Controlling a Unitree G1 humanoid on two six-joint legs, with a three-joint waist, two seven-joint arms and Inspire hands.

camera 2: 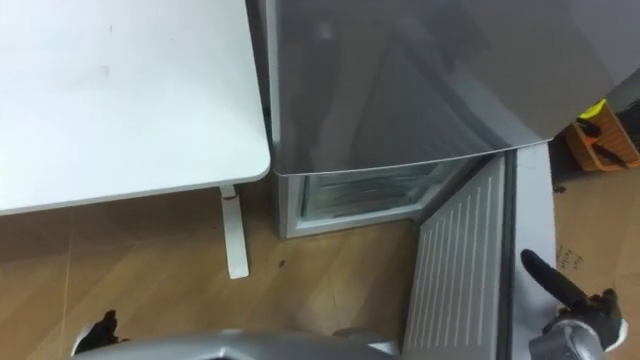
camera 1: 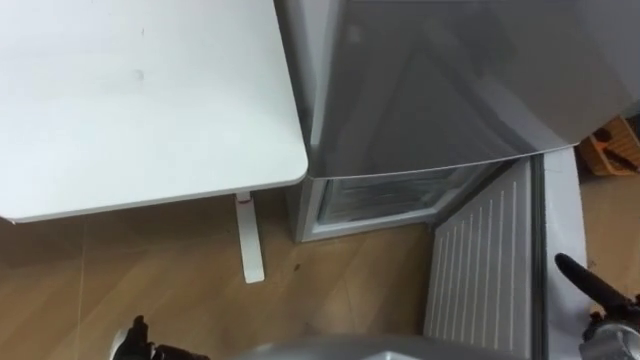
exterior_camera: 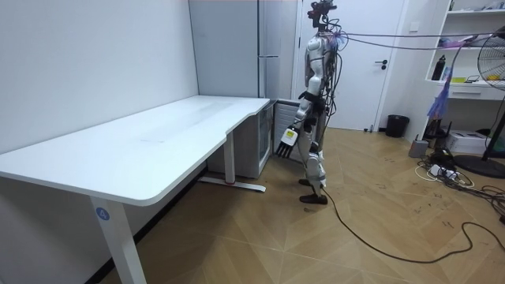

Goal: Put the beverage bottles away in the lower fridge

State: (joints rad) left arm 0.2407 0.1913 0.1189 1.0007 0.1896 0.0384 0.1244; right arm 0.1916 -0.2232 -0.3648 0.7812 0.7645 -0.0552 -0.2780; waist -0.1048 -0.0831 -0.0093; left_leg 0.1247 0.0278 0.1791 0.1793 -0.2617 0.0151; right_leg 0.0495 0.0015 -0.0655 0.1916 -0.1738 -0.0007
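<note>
The grey fridge (camera 1: pixel 450 80) stands right in front of me. Its lower door (camera 1: pixel 480 270) is swung open to my right and shows its white ribbed inside. The lower compartment (camera 1: pixel 385 200) is lit and holds pale shelves. My left hand (exterior_camera: pixel 286 140) hangs at my side with straight fingers and holds nothing; its dark edge shows at the lower left (camera 1: pixel 135 335). My right hand (camera 1: pixel 590 285) is low beside the open door, with one dark finger sticking out straight and nothing in it.
A long white table (camera 1: pixel 140 100) stands against the fridge on my left, its leg (camera 1: pixel 248 240) on the wood floor. An orange object (camera 1: pixel 612 148) lies right of the fridge. Behind me are a black bin (exterior_camera: pixel 397 125) and loose cables (exterior_camera: pixel 442 170).
</note>
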